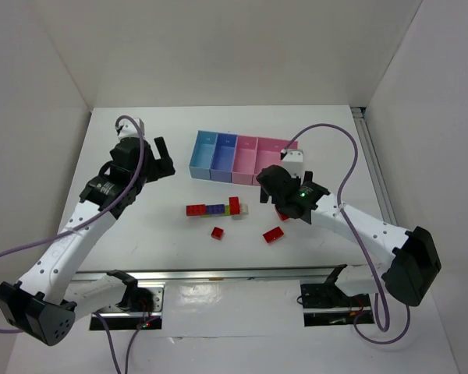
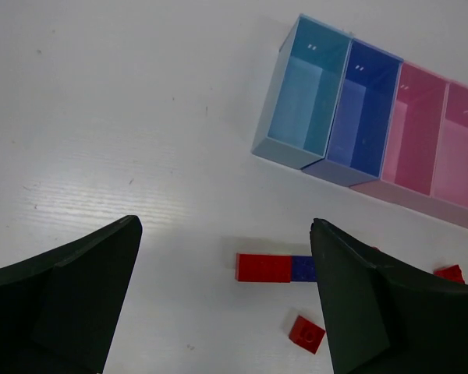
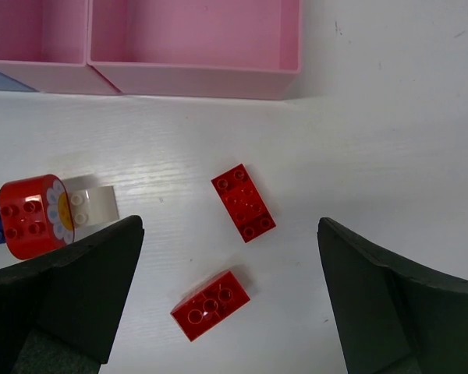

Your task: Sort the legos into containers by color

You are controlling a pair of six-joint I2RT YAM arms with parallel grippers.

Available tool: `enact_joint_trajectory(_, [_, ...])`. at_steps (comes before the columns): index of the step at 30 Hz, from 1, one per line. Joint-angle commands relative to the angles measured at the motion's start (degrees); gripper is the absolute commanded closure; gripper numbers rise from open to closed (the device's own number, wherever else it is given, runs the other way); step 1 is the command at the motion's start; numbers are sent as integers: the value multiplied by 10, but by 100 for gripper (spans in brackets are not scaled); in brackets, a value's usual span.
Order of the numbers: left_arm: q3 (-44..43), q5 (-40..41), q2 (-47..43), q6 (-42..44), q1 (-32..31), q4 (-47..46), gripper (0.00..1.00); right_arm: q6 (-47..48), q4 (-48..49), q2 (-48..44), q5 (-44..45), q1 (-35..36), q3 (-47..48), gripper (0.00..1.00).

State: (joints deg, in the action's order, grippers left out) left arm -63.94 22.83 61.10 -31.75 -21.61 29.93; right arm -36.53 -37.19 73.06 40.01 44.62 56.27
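Nearest the arms, three loose red bricks lay flat on the white surface (image 1: 171,243). A small square brick (image 1: 217,232) sat at the left. To its right lay an oblong brick (image 1: 273,234), its long axis running roughly left to right. Just beyond that lay a second oblong brick (image 3: 243,202), slanted crosswise to the first. The right pincer (image 3: 230,226) hung over these two oblongs, spread wide and gripping nothing.

Farther on, a row of joined bricks (image 1: 216,209) stretched left to right: red, purple-blue, yellow-green, a taller red and a whitish end. That made five pieces, as far as I could tell.

Off to the left, the left pincer (image 2: 226,224) was equally wide and held nothing.

Farthest stood four joined containers (image 1: 221,174), side by side, each with its long axis running near to far. They were a light blue bin (image 2: 279,153), a darker blue bin (image 2: 337,170), a pink bin (image 2: 390,187) and a wider pink bin (image 3: 195,78). Every floor in sight was bare.
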Motion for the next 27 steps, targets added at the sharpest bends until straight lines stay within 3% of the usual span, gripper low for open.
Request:
enact_joint_trajectory(1, [-15, -31, -1, 10, 2, 8, 0, 8, 6, -19, -5, 5, 4, 0])
enact_joint_trajectory(10, [-15, -19, -6, 10, 2, 20, 0, 13, -31, -30, 20, 5, 7, 0])
enact_joint_trajectory(15, [14, 7, 4, 8, -16, 9, 0, -47, -108, -30, 74, 5, 35, 0])
enact_joint_trajectory(18, [15, 1, 18, 13, -34, 9, 0, -16, -86, -48, 75, 10, 18, 6])
enact_joint_trajectory(20, [8, -5, 24, 26, -50, 14, 2, -20, -86, -54, 44, 10, 18, 6])
enact_joint_trajectory(27, [-20, -17, 103, 37, -72, 54, 13, 56, 83, -84, -187, 10, -73, 10])
